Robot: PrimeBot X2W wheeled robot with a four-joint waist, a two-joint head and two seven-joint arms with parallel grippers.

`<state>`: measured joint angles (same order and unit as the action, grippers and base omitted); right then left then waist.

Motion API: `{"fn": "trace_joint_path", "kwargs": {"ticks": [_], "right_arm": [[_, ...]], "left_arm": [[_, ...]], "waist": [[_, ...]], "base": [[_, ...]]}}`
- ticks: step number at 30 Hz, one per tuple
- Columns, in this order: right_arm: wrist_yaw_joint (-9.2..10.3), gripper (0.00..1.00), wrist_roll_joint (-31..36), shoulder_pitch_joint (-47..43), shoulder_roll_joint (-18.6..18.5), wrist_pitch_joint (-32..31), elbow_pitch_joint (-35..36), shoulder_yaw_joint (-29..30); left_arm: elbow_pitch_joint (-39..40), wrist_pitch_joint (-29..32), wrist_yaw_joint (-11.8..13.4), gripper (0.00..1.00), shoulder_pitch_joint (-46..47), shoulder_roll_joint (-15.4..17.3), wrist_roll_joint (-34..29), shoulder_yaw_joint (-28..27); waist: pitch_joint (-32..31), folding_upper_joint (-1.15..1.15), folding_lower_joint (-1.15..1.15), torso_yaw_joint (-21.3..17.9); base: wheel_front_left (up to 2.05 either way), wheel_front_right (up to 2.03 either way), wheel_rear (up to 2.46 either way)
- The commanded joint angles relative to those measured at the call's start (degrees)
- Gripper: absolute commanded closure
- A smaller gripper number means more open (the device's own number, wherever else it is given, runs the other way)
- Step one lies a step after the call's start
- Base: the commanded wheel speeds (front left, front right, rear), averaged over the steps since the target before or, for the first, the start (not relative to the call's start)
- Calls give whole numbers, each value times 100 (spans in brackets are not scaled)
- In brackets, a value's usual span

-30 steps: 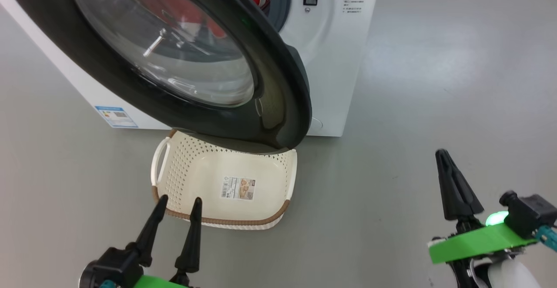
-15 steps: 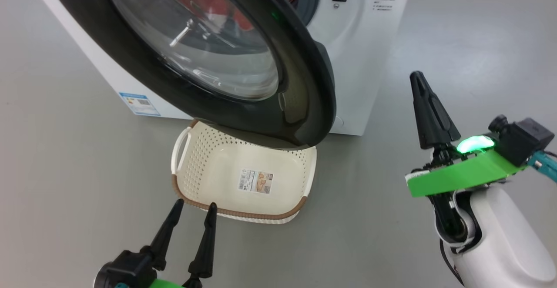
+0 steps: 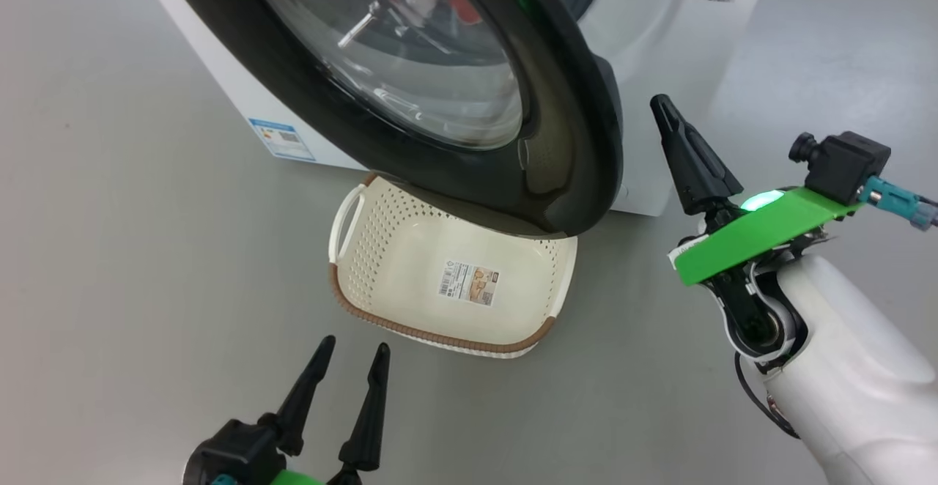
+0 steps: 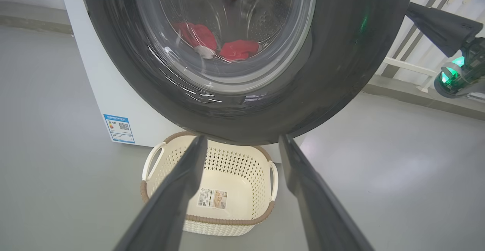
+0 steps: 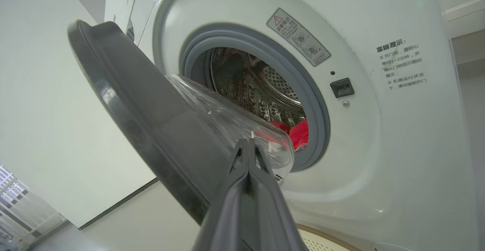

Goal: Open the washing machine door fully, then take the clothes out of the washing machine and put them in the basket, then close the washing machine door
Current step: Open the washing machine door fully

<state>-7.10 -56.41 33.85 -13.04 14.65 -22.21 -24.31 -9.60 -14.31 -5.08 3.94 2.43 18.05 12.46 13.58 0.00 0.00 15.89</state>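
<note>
The washing machine door (image 3: pixel 579 148), black-rimmed with a bulging glass window, stands partly open and hangs over the far side of the basket (image 3: pixel 370 250). The cream basket sits on the floor before the white washing machine (image 3: pixel 674 38), with nothing in it but a paper label. Red clothes (image 5: pixel 299 133) lie in the steel drum and show through the glass (image 4: pixel 238 49). My right gripper (image 3: pixel 662 104) is shut and holds nothing; its tip points up just right of the door's free edge, with the door's inner side (image 5: pixel 151 129) before it. My left gripper (image 3: pixel 355 343) is open, low before the basket.
A blue energy label (image 3: pixel 282 139) sits low on the washer's side. Grey floor (image 3: pixel 146 287) spreads out to the left and right of the machine. In the left wrist view a white railing (image 4: pixel 401 63) runs behind my right gripper (image 4: pixel 435 25).
The head view has shifted, so everything sits further right. My right gripper has risen from low on the right up beside the door's free edge. The left gripper holds its pose.
</note>
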Motion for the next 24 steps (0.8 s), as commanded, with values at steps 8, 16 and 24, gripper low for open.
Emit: {"fn": "trace_joint_path", "kwargs": {"ticks": [8,16,24], "right_arm": [[-39,100,-1514,715,-464,-46,-192,-1059],[-39,100,-2433,1002,-734,-429,-107,-1672],[-39,100,-2863,1009,-922,-756,125,-2190]], "left_arm": [[164,-69,68,0,228,44,122,-65],[150,-69,81,0,248,44,150,-26],[134,-69,83,0,220,44,150,-13]], "waist": [[183,0,0,229],[173,0,0,287],[60,0,0,346]], "base": [[0,0,0],[0,0,0],[0,0,0]]}}
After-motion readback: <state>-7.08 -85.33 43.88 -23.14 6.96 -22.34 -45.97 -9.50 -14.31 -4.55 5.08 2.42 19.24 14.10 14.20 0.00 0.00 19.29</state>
